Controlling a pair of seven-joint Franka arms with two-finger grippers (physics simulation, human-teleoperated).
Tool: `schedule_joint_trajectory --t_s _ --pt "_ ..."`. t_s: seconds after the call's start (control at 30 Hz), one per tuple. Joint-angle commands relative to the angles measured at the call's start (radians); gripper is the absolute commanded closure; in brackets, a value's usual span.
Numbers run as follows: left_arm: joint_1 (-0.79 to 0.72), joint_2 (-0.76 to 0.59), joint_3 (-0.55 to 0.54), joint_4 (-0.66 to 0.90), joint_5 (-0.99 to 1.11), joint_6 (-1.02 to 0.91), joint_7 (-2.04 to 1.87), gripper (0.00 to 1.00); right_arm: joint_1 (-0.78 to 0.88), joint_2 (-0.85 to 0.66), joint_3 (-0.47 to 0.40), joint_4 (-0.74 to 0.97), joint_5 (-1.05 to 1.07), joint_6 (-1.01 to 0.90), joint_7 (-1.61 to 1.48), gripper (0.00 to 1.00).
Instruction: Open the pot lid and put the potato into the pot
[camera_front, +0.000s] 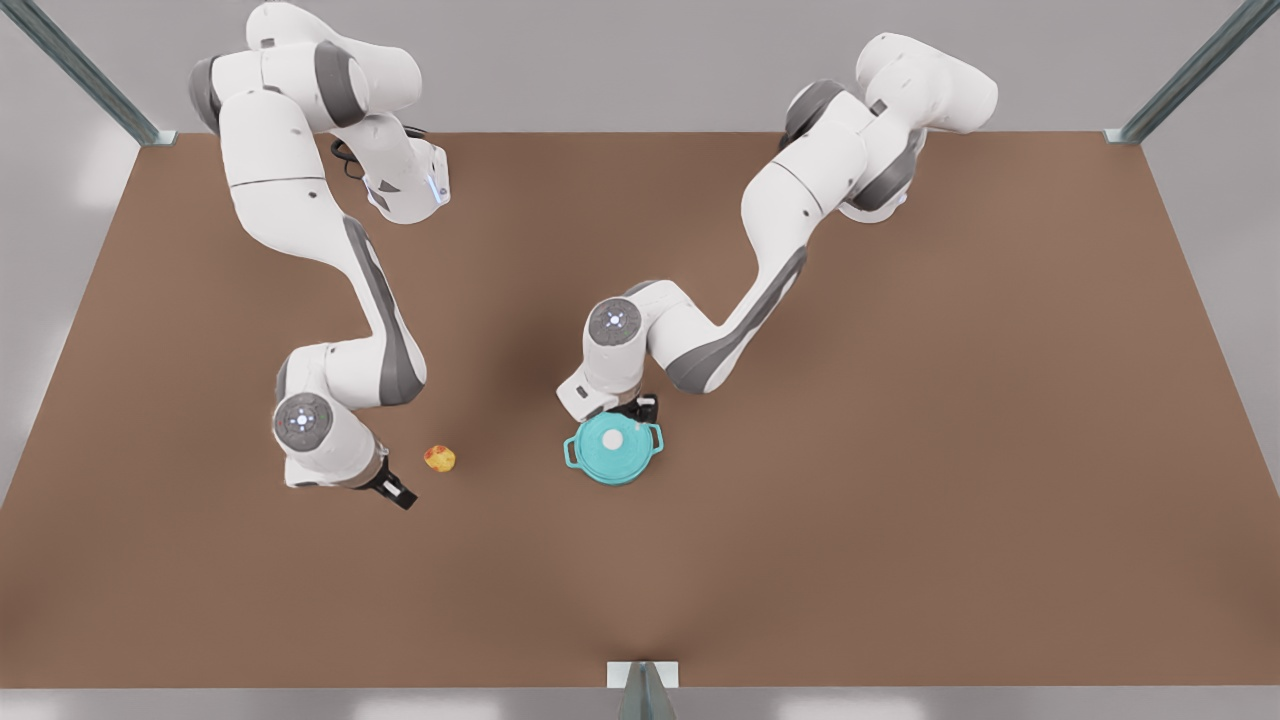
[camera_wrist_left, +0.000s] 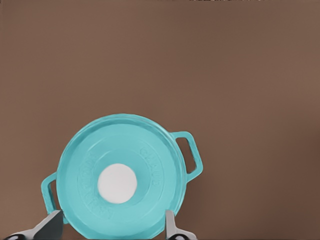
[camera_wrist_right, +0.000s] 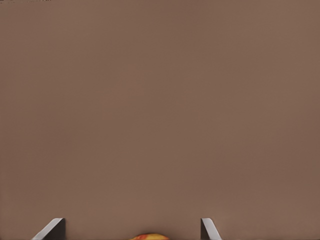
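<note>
Near the middle of the brown desk (camera_front: 900, 450), a little toward its near edge in the front view, stands the pot (camera_front: 613, 449), teal and round, with one loop handle pointing to the front view's left and the other to its right. On it sits the pot lid (camera_front: 611, 440), flat and closed, its white knob at the centre. Just behind the pot, at its far rim, hangs the left tool (camera_front: 640, 408) on the arm that reaches in from the far right corner. From the left wrist view its fingers (camera_wrist_left: 50, 225) stand spread, one tip at each side of the lid's near rim, neither seen pressing on the lid (camera_wrist_left: 120, 177) or the pot handle (camera_wrist_left: 190, 156).

Well apart from the pot, toward the front view's left and about as far from the near edge, lies the potato (camera_front: 439, 458), a small yellow-orange lump with reddish patches, resting on the bare desk. The right tool (camera_front: 395, 490) sits just beside it, a little nearer the near edge and to the front view's left, on the arm that bends down from the far left corner. In the right wrist view its fingers (camera_wrist_right: 52, 229) are spread wide with the top of the potato (camera_wrist_right: 149, 236) between them, not touched by either tip.
</note>
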Motion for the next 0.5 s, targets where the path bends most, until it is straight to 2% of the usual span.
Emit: schedule_joint_trajectory --t_s 0.0,0.27,0.37,0.4,0.43,0.47 --pt "-0.007 0.016 0.001 0.0 0.052 0.111 -0.511 0.0 0.011 0.016 -0.003 0.001 0.002 0.119 0.606 0.0" --pt "-0.007 0.05 0.027 0.0 0.064 0.2 -0.487 0.0 0.03 0.076 -0.016 0.013 0.005 0.148 0.616 0.0" --pt "-0.007 0.062 0.033 -0.001 0.065 0.2 -0.465 0.0 0.033 0.064 -0.016 -0.025 0.014 0.173 0.626 0.0" --pt "-0.007 0.062 0.033 -0.001 0.084 0.2 -0.467 0.03 0.04 0.053 -0.016 -0.07 0.016 0.22 0.634 0.0" --pt "-0.007 0.062 0.033 -0.001 0.084 0.2 -0.465 0.18 0.047 0.039 -0.016 -0.121 0.016 0.271 0.651 0.0" --pt "-0.007 0.062 0.033 -0.001 0.084 0.199 -0.465 0.42 0.048 0.03 -0.016 -0.144 0.016 0.289 0.668 0.0"
